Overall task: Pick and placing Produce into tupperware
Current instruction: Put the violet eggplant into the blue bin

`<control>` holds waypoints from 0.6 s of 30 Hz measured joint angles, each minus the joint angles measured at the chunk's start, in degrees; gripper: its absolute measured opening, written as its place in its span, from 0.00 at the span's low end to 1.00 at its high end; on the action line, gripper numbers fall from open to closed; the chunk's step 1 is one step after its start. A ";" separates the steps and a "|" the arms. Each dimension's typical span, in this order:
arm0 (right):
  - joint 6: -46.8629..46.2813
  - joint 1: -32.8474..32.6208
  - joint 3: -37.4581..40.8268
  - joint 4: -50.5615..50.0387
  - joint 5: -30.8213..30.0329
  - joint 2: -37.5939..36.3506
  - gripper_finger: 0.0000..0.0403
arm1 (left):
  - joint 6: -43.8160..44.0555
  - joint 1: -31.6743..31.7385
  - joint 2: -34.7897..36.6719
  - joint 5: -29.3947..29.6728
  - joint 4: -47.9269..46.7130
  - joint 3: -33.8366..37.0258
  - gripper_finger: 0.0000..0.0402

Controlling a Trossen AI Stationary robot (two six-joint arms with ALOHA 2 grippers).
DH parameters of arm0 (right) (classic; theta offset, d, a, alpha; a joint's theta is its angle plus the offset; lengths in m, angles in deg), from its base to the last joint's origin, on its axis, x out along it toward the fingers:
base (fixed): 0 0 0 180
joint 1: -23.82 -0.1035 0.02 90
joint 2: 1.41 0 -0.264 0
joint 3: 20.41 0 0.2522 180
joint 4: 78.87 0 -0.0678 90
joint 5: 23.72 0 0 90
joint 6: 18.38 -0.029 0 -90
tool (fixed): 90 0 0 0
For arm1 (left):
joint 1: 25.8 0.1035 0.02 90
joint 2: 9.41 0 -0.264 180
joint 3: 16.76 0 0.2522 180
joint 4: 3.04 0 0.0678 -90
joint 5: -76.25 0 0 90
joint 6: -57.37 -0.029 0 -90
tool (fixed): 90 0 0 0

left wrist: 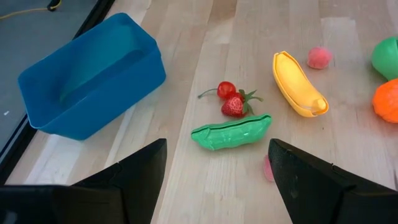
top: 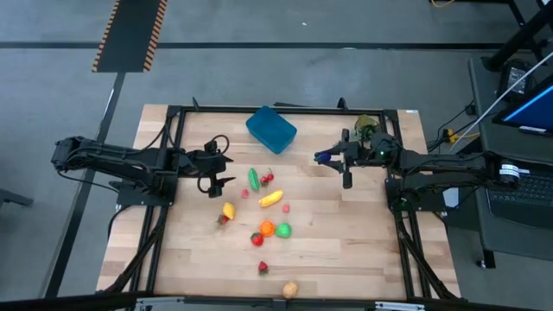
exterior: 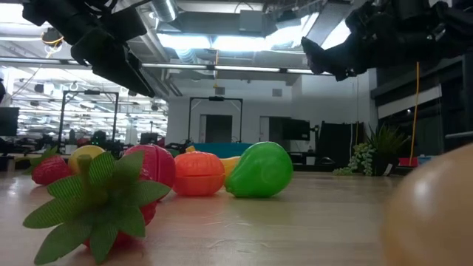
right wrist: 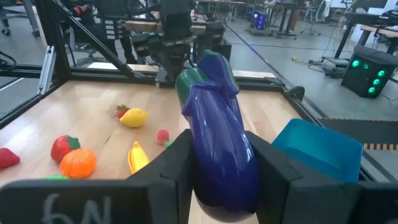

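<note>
Nothing is seen inside the blue tupperware [top: 270,129] at the table's far middle, and nearly all produce is left scattered on the table in front of it. A purple eggplant [right wrist: 221,134] is clamped in the right gripper [right wrist: 221,177], raised to the container's right. The left gripper [left wrist: 214,165] is held wide and empty above a green pea pod [left wrist: 231,132].

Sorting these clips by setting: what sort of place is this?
Probably a robotics lab or workshop: wooden table in a black metal frame, exposed ceiling ducts, more workstations behind.
</note>
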 joint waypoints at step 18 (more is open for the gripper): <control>0.00 0.01 -0.04 14.51 -12.06 12.64 0.30 | 3.32 0.00 0.00 4.07 -0.04 0.00 0.68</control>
